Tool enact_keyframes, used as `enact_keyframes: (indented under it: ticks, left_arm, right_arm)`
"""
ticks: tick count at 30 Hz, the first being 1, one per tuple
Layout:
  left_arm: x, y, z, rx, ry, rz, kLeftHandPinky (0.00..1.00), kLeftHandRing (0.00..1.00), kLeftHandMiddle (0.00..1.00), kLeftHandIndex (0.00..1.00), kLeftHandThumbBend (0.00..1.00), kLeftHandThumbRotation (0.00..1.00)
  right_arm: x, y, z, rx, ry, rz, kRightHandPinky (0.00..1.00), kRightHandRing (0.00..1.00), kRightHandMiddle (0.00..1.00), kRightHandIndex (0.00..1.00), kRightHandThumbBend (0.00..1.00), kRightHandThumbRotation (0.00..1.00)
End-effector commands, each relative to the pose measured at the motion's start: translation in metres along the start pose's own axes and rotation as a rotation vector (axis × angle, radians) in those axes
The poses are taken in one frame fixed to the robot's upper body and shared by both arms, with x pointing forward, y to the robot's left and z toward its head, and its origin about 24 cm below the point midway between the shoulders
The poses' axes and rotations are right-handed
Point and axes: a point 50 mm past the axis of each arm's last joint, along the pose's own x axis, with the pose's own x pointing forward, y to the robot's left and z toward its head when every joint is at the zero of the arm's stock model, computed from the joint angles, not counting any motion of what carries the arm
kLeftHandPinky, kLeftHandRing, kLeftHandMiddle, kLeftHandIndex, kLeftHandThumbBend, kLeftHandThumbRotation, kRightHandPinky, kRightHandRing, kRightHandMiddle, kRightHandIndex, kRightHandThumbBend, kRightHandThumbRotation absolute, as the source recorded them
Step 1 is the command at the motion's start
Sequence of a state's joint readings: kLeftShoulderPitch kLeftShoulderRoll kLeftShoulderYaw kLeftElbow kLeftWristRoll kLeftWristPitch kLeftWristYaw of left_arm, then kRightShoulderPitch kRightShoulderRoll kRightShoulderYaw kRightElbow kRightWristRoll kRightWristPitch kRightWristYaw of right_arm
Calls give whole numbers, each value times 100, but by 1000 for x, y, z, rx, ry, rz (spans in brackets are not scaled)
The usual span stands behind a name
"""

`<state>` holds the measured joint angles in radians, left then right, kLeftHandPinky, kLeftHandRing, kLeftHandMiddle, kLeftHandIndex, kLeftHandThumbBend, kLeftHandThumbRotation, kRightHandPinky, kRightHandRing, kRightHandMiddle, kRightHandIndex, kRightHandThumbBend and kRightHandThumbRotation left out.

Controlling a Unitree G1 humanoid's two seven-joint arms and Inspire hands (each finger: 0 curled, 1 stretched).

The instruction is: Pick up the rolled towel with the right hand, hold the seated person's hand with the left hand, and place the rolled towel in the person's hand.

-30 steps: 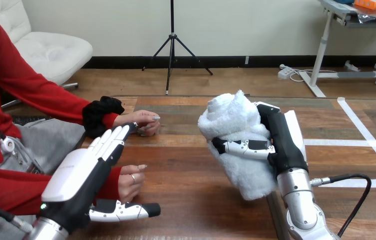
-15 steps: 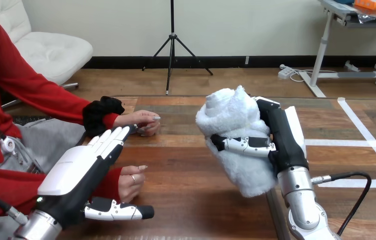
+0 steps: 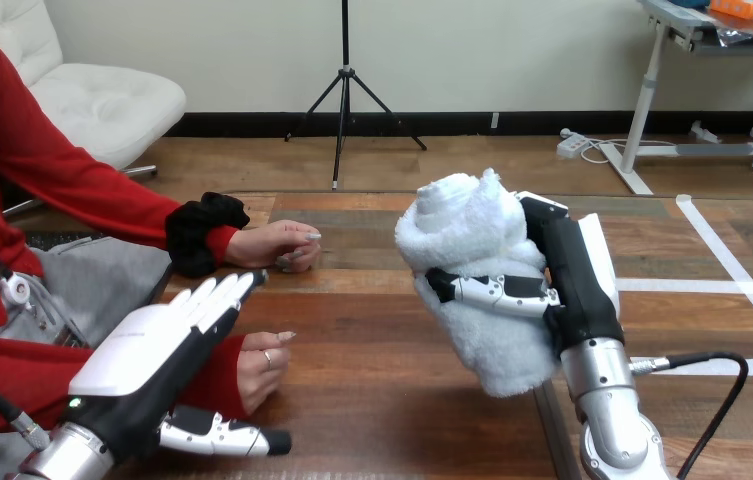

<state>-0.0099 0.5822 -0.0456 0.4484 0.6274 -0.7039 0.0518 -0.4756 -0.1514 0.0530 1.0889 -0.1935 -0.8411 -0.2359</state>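
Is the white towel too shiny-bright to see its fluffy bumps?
Head view: no, the rolled towel is evenly lit and its folds and fluff show, a little shaded underneath; head view: the right hand curled round it has no glare, and the table carries only a soft sheen.

Open across the table [image 3: 372,350] middle. Blocked along the left edge by the person's farther hand [image 3: 277,243], the person's nearer hand [image 3: 260,365] and the left hand [image 3: 142,345] beside it. Blocked toward the right edge by the rolled towel [image 3: 472,250] in the right hand [image 3: 572,290].
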Motion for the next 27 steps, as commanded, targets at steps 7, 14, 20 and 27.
enact_keyframes:
  ticks: [7, 14, 20, 27]
  left_arm:
    - [12, 13, -7, 79, -8, -4, 100, 100, 100, 100, 100, 51]
    - [12, 9, -12, 88, 7, -32, 100, 100, 100, 100, 100, 48]
    - [12, 6, -17, 108, 28, -67, 100, 100, 100, 100, 100, 46]
    - [12, 4, -21, 133, 52, -82, 100, 100, 100, 100, 100, 47]
  right_arm:
    - [15, -5, 28, 47, -171, -53, 22, 26, 37, 37, 74, 0]
    - [13, -5, 30, 55, -187, -62, 21, 25, 37, 37, 74, 0]
    - [12, -5, 33, 63, -203, -70, 21, 26, 37, 37, 74, 0]
    - [10, -6, 37, 80, -231, -79, 21, 26, 37, 36, 74, 0]
